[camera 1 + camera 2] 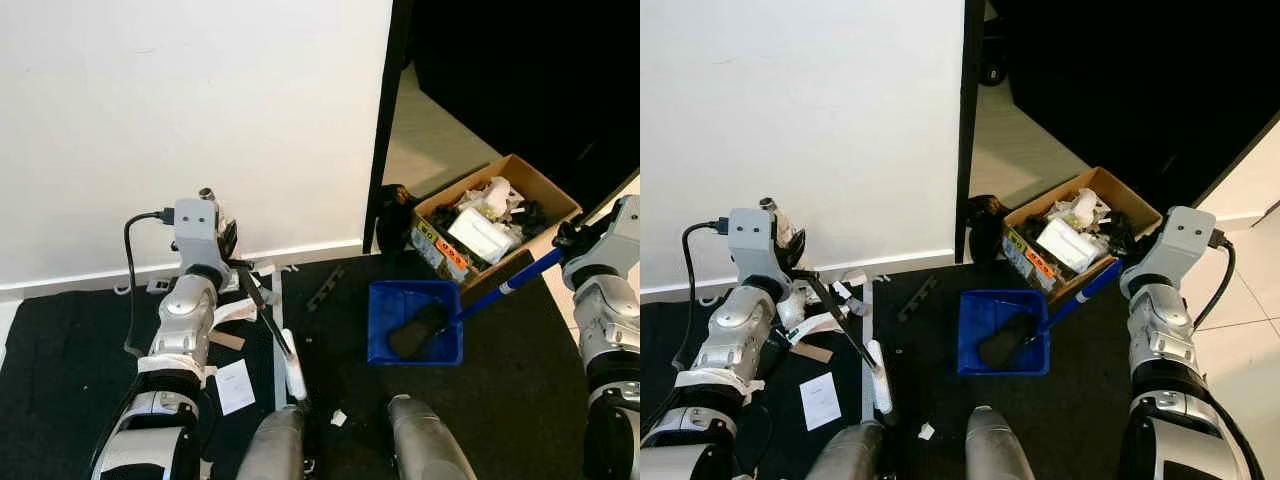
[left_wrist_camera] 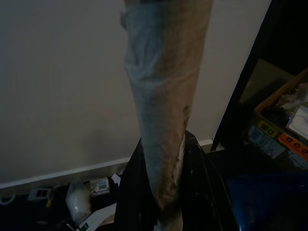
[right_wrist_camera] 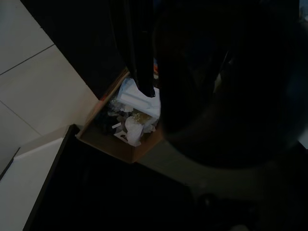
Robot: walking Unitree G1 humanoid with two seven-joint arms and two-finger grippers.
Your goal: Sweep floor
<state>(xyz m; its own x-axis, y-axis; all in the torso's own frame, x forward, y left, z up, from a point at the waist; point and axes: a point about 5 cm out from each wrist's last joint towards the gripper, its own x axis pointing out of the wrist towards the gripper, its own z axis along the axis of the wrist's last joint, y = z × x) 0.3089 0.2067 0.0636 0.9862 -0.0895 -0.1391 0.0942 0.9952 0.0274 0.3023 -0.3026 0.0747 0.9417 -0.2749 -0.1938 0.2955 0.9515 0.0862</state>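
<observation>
Showing box (image 3: pixel 126 126) contents; dustpan (image 1: pixel 415 322) holds no debris

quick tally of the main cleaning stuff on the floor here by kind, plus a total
Blue dustpan: 1
Cardboard box full of rubbish: 1
Broom, held by the left gripper: 1
Sheet of white paper on the black mat: 1
Total: 4
The right gripper holds the dustpan's blue handle.

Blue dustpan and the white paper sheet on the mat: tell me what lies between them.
In the left eye view, between the blue dustpan and the paper sheet lies dark mat crossed by the brush, its white end down.
</observation>
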